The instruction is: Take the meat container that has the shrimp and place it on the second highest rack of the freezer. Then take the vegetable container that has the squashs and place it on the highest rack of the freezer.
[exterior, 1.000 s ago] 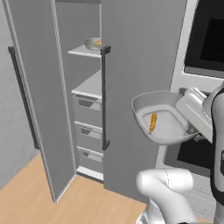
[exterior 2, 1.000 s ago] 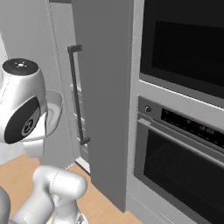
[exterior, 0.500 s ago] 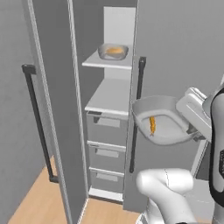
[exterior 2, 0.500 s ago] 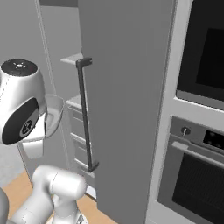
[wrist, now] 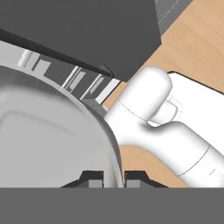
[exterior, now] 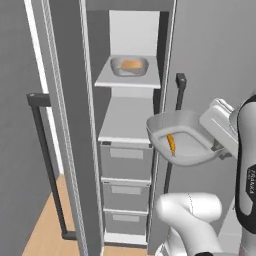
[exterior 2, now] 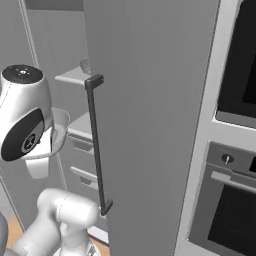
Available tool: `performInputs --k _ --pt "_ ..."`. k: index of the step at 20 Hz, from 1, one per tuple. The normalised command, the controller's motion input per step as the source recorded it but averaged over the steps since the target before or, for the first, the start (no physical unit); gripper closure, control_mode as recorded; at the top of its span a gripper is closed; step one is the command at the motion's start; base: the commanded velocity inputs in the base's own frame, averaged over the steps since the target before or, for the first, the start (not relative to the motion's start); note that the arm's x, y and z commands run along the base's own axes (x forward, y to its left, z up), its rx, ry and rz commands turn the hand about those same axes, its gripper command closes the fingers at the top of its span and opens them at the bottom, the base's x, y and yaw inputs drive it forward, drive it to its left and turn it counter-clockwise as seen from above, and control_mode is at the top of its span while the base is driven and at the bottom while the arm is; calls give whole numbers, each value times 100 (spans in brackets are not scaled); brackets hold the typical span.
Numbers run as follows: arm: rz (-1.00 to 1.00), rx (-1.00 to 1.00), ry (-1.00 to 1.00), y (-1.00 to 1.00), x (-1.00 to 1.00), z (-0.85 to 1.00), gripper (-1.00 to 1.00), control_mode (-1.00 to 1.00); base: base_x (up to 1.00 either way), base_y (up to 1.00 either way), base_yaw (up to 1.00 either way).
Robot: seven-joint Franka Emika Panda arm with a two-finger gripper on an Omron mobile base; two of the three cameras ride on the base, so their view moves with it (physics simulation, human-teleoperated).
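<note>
Base drove closer, whole view shifted; freezer (exterior: 125, 125) interior now centre frame. Gripper (wrist: 113, 178) jaws narrow, pinching rim of meat container (exterior: 182, 140) w/ shrimp (exterior: 171, 144), held level centre-right beside 2nd shelf so shrimp stays in. Vegetable container (exterior: 129, 66) w/ squashs on top shelf, upper centre.

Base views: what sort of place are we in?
Most likely a home kitchen: an open freezer with shelves and drawers, a built-in oven beside it, and a wood floor.
</note>
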Motion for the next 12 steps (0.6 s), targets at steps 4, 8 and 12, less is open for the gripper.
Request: performInputs --k 4,8,12 --pt "0 0 0 0 0 0 100 100 9 34 -21" --pt "0 0 0 0 0 0 100 100 33 39 -20" --pt "0 0 0 0 0 0 100 100 37 39 -17"
